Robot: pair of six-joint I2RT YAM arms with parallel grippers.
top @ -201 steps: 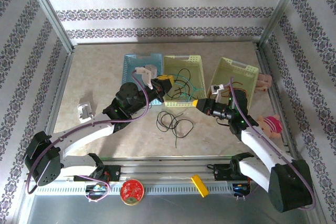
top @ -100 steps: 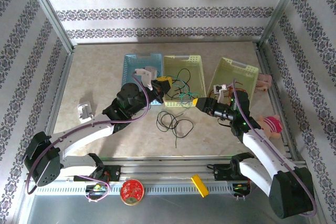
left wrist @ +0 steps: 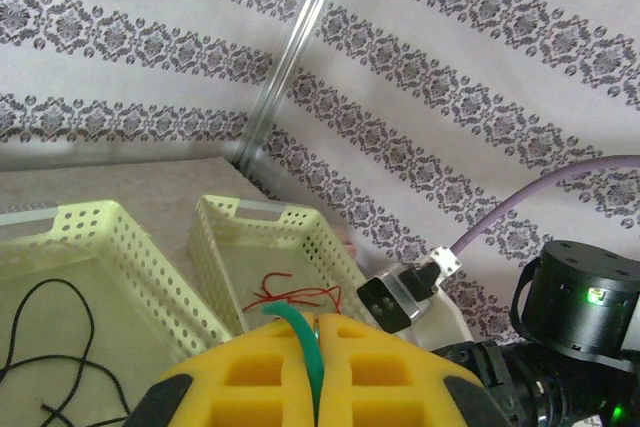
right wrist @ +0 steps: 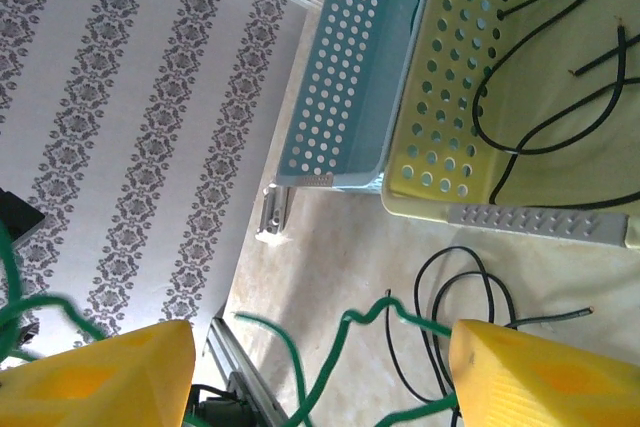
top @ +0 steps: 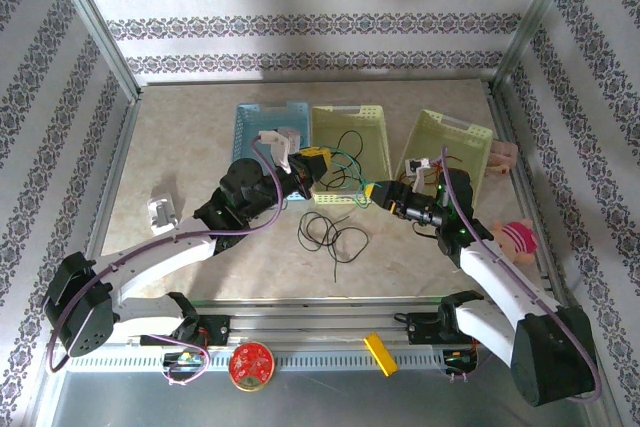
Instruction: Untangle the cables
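1. Checking the left gripper (top: 320,159) first: its yellow fingers (left wrist: 250,387) were clenched on the green cable (left wrist: 316,372), which was pinched right in the seam between them.
2. The right gripper (top: 371,192) was parked just beside it with its fingers (right wrist: 540,367) spread wide apart. The green cable was strung loosely through the gap, so nothing was gripped there.
3. Both grippers were held over the near rim of the middle yellow basket (top: 348,111), roughly halfway across the tabletop (top: 200,147).
4. A bunch of loose black cables (top: 332,234) was spread flat on the tabletop, just toward the near edge from the grippers.
5. One more black cable (top: 350,140) was curled up inside the middle yellow basket.
6. A red cable (left wrist: 290,295) was tucked in the right yellow basket (top: 470,132), over toward the tabletop's right edge.
7. A blue basket (top: 250,125) was set just beside the middle one, on its left.
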